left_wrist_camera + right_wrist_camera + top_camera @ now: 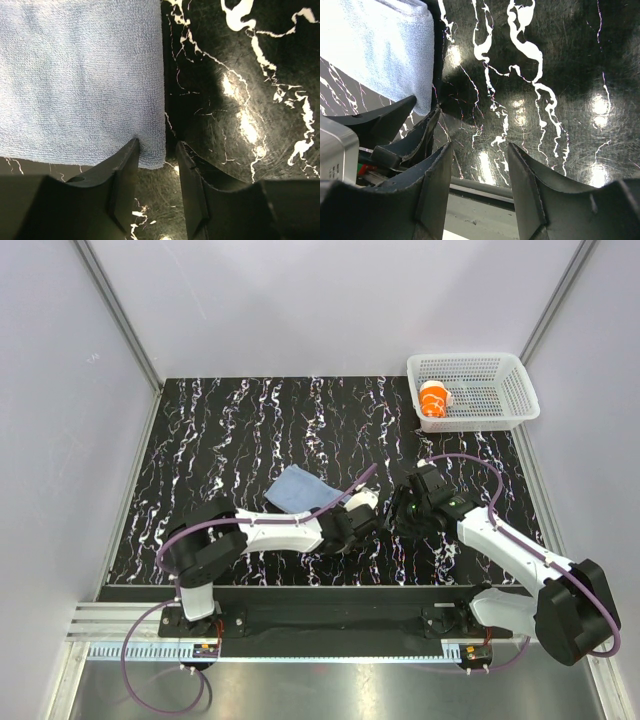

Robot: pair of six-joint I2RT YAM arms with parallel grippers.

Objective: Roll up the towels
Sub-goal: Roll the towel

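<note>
My left hand (157, 144) stood open at the blue towel (80, 75) corner.
Little cloth sat inside it, so my pinch could slip off.

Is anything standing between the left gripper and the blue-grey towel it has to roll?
Nothing visible does. The blue-grey towel lies flat on the table, with one corner between the left gripper's open jaws. The right gripper hangs off to the side, open, not between them.
</note>
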